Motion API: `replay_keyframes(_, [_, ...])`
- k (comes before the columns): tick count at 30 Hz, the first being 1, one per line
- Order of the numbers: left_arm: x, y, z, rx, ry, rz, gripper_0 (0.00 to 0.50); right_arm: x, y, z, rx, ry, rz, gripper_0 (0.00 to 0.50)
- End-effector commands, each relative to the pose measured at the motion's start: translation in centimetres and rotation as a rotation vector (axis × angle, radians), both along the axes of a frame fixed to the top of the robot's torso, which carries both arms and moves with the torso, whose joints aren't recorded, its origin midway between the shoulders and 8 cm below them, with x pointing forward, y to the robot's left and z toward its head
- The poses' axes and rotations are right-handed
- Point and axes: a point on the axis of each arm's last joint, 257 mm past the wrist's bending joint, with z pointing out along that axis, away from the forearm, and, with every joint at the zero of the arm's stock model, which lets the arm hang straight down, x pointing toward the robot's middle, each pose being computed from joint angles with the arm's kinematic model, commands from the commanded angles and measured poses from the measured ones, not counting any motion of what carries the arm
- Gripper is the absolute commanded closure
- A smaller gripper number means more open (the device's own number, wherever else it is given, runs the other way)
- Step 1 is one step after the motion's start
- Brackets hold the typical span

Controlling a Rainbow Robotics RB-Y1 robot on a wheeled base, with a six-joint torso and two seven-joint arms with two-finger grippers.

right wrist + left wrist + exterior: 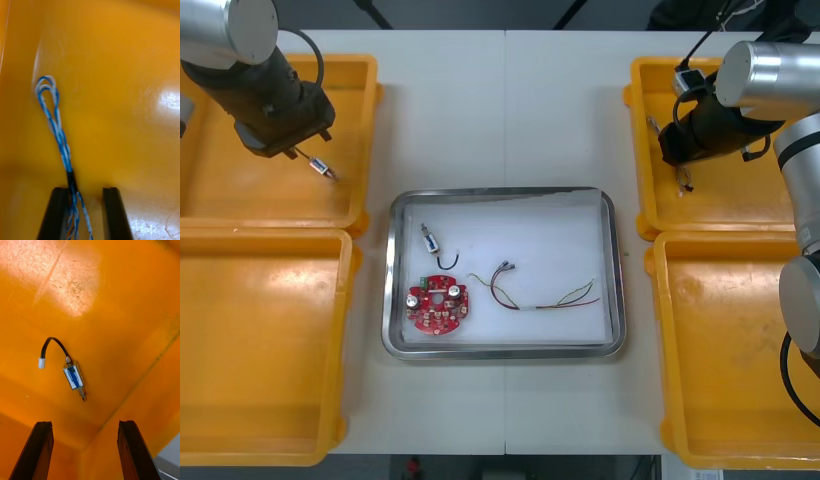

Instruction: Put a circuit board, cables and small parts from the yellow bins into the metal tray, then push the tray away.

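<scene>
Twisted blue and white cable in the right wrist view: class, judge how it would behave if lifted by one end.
Probably floppy: the twisted blue and white cable is thin and curls into loose loops, so it should dangle below the right pincer. Likely light, being slim strands. Those loops might snag.

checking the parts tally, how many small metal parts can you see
2. One small metal part lies in the metal tray by the circuit board; another in the far left yellow bin, by the left hand. Arms may hide more.
</scene>
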Motion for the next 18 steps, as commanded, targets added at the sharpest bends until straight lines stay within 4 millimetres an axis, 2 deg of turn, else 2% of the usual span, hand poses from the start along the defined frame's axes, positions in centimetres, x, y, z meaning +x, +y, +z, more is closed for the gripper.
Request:
replay_keyframes(1, [1.9,2.1,2.8,0.005,-0.068,0.009,0.000,-0.1,2.0,0.7,0.030,0.021,-0.006,0.500])
replay_keyframes(6, [2.6,2.3,1.1,-0.012,-0.065,0.025,0.000,-0.2,1.7,0.7,0.026,0.026,-0.016,0.500])
replay_keyframes(11, [3.6,2.3,-0.6,-0.023,-0.076,0.037,0.000,-0.1,0.7,2.2,-0.011,0.010,-0.016,0.500])
replay_keyframes(14, [4.3,2.1,-2.2,-0.040,-0.080,0.047,0.000,-1.2,-0.6,4.4,-0.037,0.030,-0.022,0.500])
replay_keyframes(18, [4.7,1.5,-4.0,-0.072,-0.078,0.057,0.000,-3.3,-1.1,6.8,-0.047,0.069,-0.022,0.500])
